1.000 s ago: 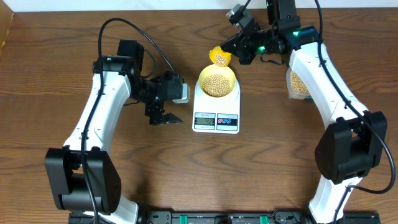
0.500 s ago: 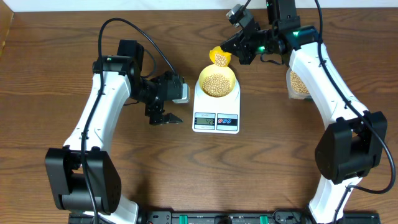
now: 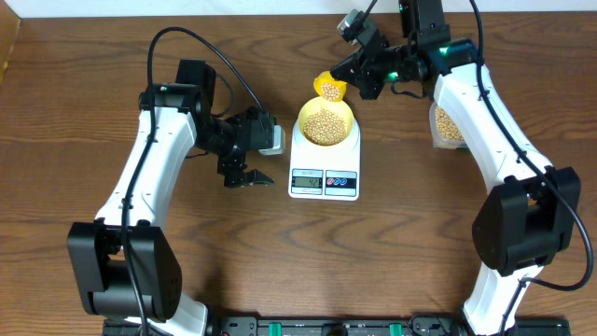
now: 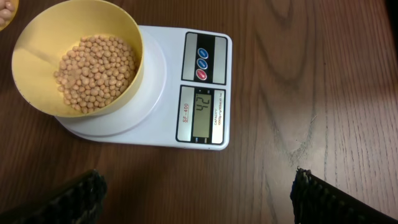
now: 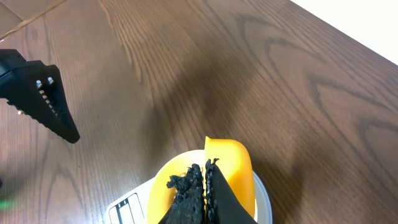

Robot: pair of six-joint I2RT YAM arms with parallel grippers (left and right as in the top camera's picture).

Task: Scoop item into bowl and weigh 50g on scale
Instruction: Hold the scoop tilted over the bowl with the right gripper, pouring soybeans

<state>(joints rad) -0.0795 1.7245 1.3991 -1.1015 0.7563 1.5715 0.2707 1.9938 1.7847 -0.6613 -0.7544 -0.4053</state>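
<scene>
1. Overhead: The scale stands mid-tabletop with the bowl on its platform, part-filled with beans. The right claw is clamped on the scoop. The scoop's loaded cup hangs just beyond the bowl's far rim, and its handle runs back and rightward into the claw. The left claw, jaws apart and empty, hovers near the scale's left edge. The right arm is therefore the one placed to tip.
2. Left wrist: The display reads 42, apparently short of target. The beans lie heaped on the bowl's floor, well below its rim.
3. Right wrist: The fingers are pressed together on the handle, with the yellow cup straight ahead of them. Only a small, gently tilted top-up seems needed.
</scene>
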